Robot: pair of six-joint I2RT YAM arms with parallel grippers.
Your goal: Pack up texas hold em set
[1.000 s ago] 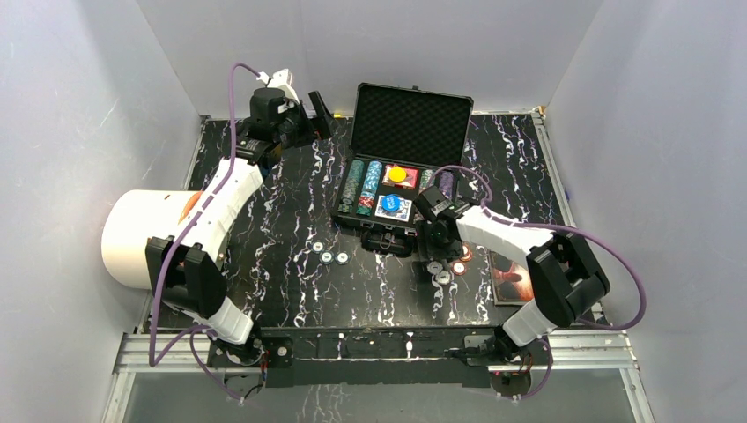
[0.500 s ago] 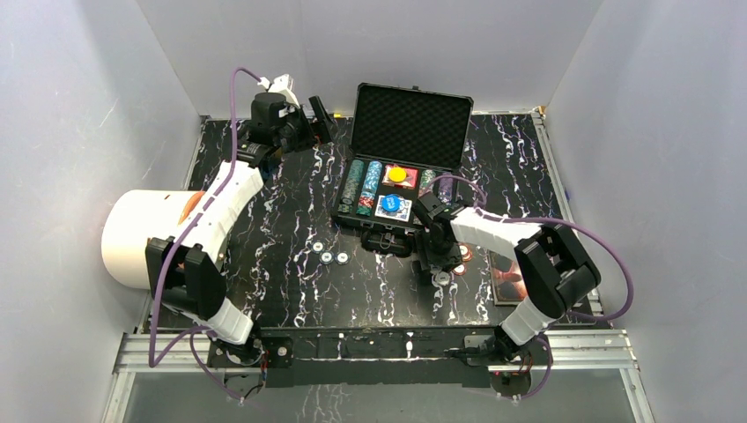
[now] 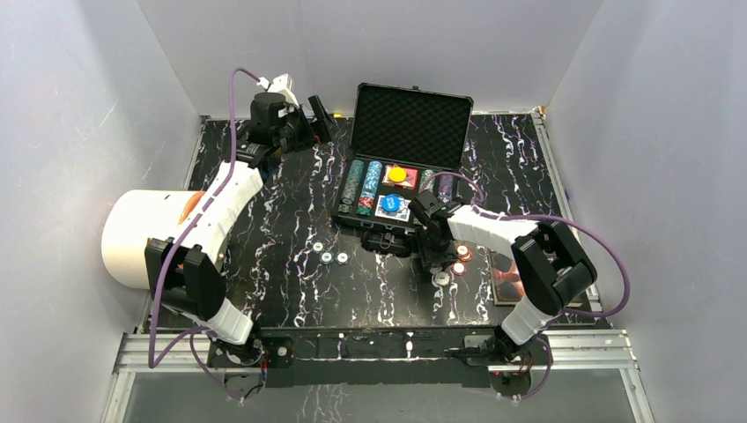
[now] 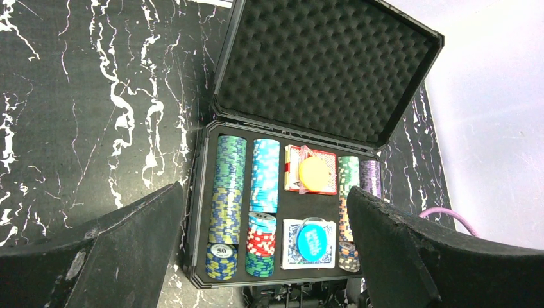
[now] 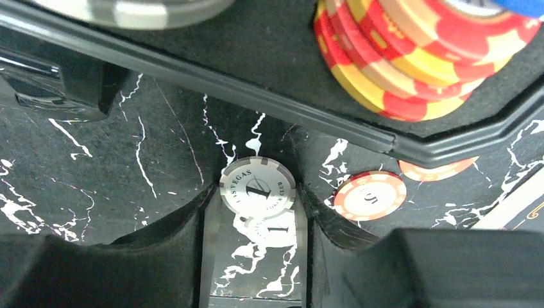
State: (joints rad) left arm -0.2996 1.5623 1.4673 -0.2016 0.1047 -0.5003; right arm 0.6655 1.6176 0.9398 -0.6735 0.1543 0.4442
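Note:
The black case (image 3: 343, 211) lies open at the table's middle back, foam lid (image 3: 410, 123) upright. It holds rows of poker chips (image 4: 229, 186), a red deck with the yellow disc (image 4: 314, 173) and a blue deck (image 4: 310, 242). My right gripper (image 3: 438, 257) is down at the table just in front of the case. Its fingers press both sides of a white "1" chip (image 5: 256, 187), with a second white chip (image 5: 279, 230) just in front of it. My left gripper (image 4: 266, 215) is open and empty, raised at the back left (image 3: 308, 119), facing the case.
Three loose chips (image 3: 329, 256) lie left of the case's handle. Orange chips (image 5: 370, 195) and white chips (image 3: 442, 277) lie by my right gripper. A dark book (image 3: 511, 278) lies at the right. A big white cylinder (image 3: 141, 238) stands at the left edge.
My right gripper has moved a little left and toward the front, from above the loose chips to down at them near the case front. The left gripper has barely shifted.

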